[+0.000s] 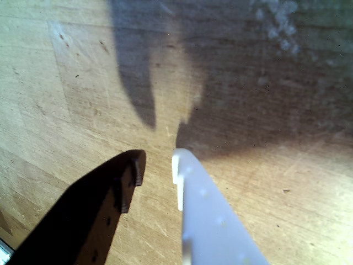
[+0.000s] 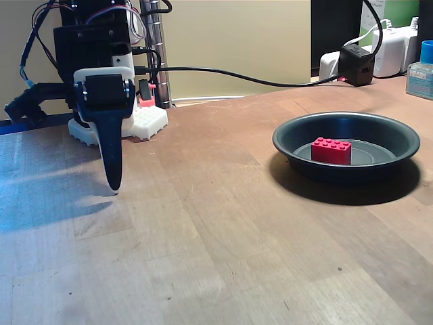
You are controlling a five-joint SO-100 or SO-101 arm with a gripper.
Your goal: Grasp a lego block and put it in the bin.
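Red brick (image 2: 331, 150) already lying inside the bin (image 2: 291, 139), studs up. Probably light, rigid, slick plastic; best pinched across its long flat sides. Gripper (image 1: 157, 163) well left of the bin in the fixed view, over bare desk (image 2: 223, 230), jaws slightly parted, holding nothing.

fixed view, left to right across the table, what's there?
gripper pointing down at the wood → white studded base → bin with the lego block lying inside it → black power adapter → small bottle with a blue cap at the far right edge.
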